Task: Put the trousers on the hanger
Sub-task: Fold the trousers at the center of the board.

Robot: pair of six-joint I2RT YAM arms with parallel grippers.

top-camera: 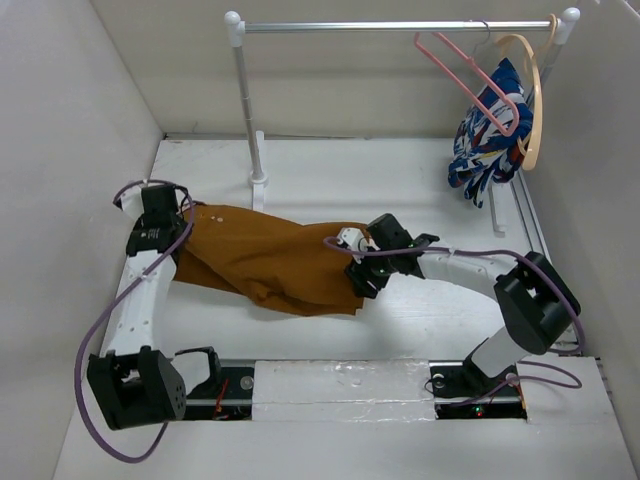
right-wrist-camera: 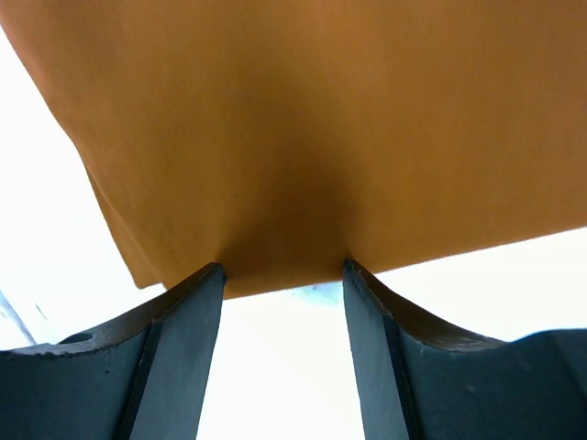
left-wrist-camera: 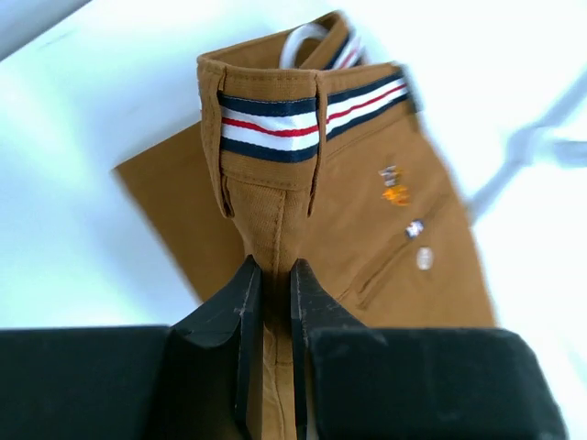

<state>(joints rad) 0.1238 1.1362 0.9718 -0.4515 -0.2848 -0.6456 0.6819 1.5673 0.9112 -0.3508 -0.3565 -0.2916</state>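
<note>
The rust-brown trousers [top-camera: 270,258] lie across the middle of the white table. My left gripper [top-camera: 178,232] is shut on the trousers' waist end; the left wrist view shows the striped waistband [left-wrist-camera: 307,115] beyond the fingers [left-wrist-camera: 240,316], with cloth pinched between them. My right gripper [top-camera: 362,272] is open at the leg-end hem; the right wrist view shows the cloth edge [right-wrist-camera: 284,183] at its fingertips, not gripped. The pink hanger [top-camera: 472,78] hangs on the rail at the back right.
A clothes rail [top-camera: 400,27] on a white post [top-camera: 250,110] stands at the back. A pale wooden hanger [top-camera: 530,100] with a blue, white and red patterned garment [top-camera: 488,135] hangs beside the pink hanger. White walls enclose the table.
</note>
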